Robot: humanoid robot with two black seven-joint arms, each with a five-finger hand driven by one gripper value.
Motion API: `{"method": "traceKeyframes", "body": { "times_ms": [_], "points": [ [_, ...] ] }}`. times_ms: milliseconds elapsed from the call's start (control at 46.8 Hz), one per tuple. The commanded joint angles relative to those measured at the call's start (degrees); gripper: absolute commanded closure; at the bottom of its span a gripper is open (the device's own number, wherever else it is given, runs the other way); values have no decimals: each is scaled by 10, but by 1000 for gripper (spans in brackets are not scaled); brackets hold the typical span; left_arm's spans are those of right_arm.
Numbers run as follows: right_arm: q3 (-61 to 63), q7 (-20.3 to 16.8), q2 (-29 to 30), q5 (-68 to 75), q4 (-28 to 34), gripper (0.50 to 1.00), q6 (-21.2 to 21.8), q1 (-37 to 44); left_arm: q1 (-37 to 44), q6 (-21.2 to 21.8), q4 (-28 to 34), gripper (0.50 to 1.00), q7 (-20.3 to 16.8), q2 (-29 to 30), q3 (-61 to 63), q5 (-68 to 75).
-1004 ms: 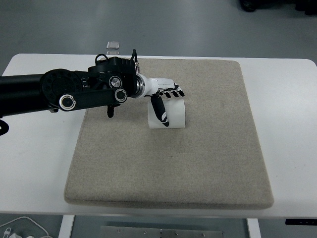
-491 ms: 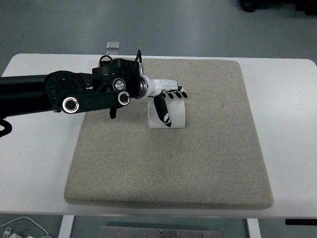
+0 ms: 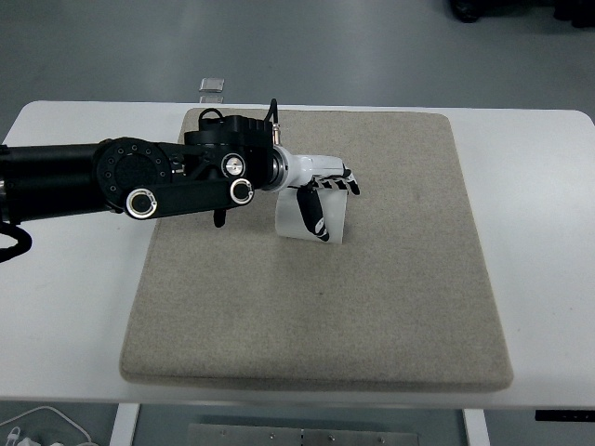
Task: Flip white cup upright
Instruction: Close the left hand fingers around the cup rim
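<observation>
A white cup (image 3: 316, 216) is on the beige mat (image 3: 372, 297), near the mat's upper middle, slightly tilted. My left hand (image 3: 323, 195) reaches in from the left on a black arm and is shut on the cup: the thumb lies down its near side and the fingers (image 3: 337, 184) curl over its far side. The hand hides the cup's top. The right arm is out of the picture.
The mat covers most of a white table (image 3: 539, 232). A small clear item (image 3: 213, 85) sits at the table's far edge. Cables (image 3: 37, 427) lie on the floor at lower left.
The left arm has shifted right and rolled at the wrist. The cup in its grasp has tilted but hardly moved.
</observation>
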Motion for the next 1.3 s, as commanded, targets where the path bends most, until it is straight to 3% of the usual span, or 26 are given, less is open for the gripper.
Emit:
{"method": "traceKeyframes", "body": {
  "times_ms": [0,85,171,385,427,470,1282],
  "points": [
    [0,0,0,0,0,570,0,0,0,0,1,596,0,0,0,1],
    [0,0,0,0,0,570,0,0,0,0,3,602,0,0,0,3],
    [0,0,0,0,0,570,0,0,1,0,4,671,1,0,0,17],
    [0,0,0,0,0,570,0,0,11,1,5,782,1,0,-1,40],
    [0,0,0,0,0,570,0,0,12,1,6,848,0,0,-1,45],
    [0,0,0,0,0,570,0,0,13,1,7,1000,0,1,-2,46],
    [0,0,0,0,0,570,0,0,12,-7,18,1000,-16,36,-75,37]
  ]
}}
